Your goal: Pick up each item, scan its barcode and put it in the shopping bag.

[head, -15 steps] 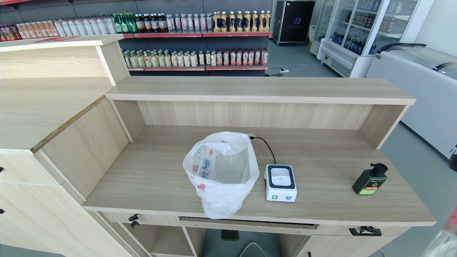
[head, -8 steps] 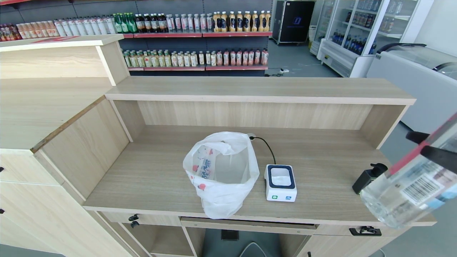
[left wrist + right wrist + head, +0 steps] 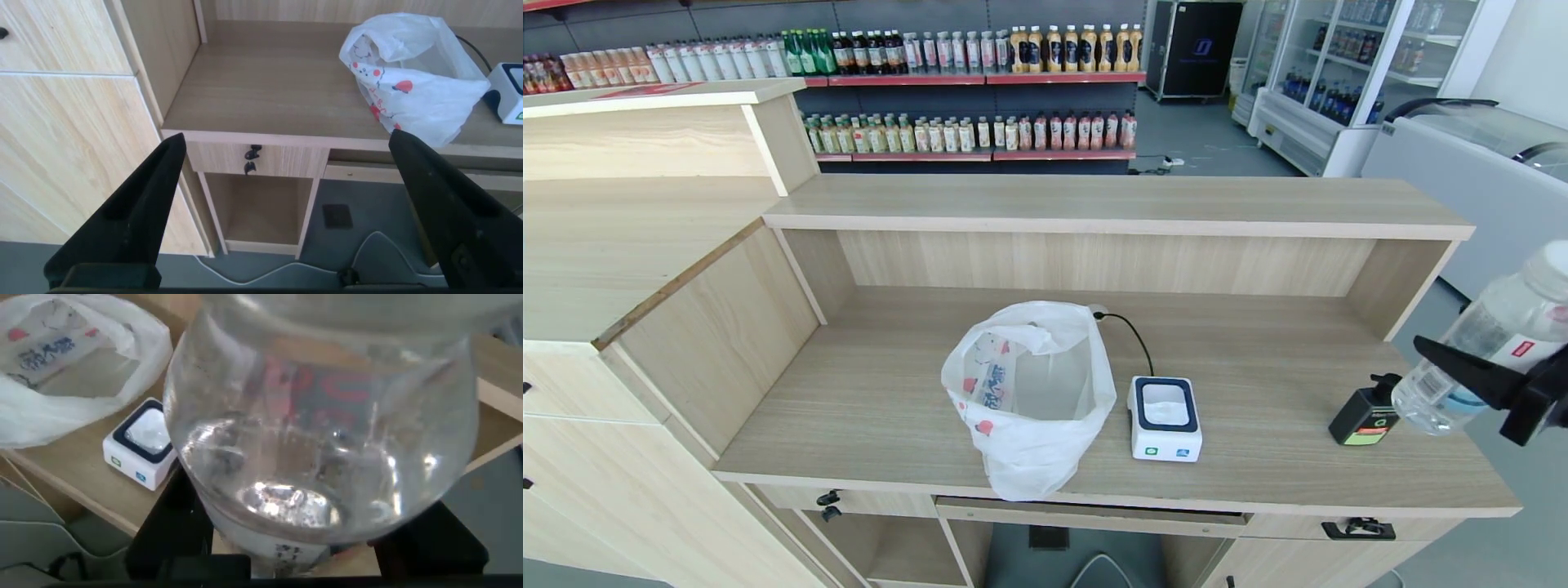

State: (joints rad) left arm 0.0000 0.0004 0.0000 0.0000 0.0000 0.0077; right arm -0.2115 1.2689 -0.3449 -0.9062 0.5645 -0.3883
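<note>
My right gripper (image 3: 1499, 377) is shut on a clear water bottle (image 3: 1478, 353) at the right edge of the head view, just off the counter's right end. The bottle is tilted, its white cap up and to the right. In the right wrist view the bottle (image 3: 327, 433) sits close in front, with the white scanner (image 3: 143, 445) and shopping bag (image 3: 73, 367) beyond it. The scanner (image 3: 1165, 416) lies mid-counter, and the open white bag (image 3: 1029, 400) stands to its left. My left gripper (image 3: 286, 212) hangs open below the counter's front left corner.
A black pump bottle (image 3: 1370, 412) stands on the counter (image 3: 1258, 343) near its right end, just left of the held bottle. The scanner's cable (image 3: 1135, 335) runs toward the back wall. A raised shelf borders the back and a taller cabinet (image 3: 645, 245) the left.
My right arm has swung with the bottle from the lower right corner. Half a second ago it was close to the head camera with its barcode showing; now it is farther off and lower.
</note>
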